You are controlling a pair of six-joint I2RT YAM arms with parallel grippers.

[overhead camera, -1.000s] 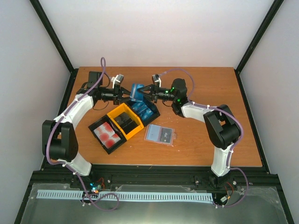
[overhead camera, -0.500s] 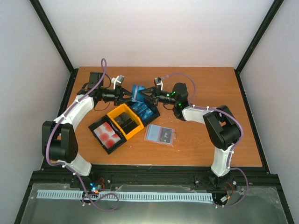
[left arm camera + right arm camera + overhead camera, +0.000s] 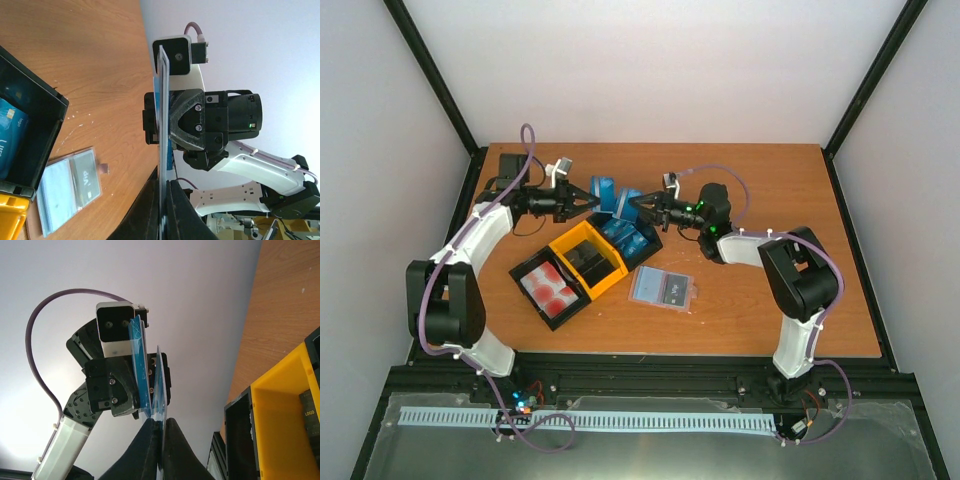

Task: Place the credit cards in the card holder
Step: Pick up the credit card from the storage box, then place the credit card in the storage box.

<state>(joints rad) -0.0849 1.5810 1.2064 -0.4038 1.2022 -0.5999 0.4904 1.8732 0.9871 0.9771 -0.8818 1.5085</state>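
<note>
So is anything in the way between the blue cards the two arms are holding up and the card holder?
Nothing visible. The blue cards hang in the air; the black bin stands on the table between them and the card holder, but below them. The holder lies open with nothing on top.

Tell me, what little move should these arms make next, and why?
Likely the right pincer should carry its blue card down to the card holder, which lies open on the table on that arm's side. Both pincers are shut, the left pincer on a second blue card, and the two cards are held apart in the air.
</note>
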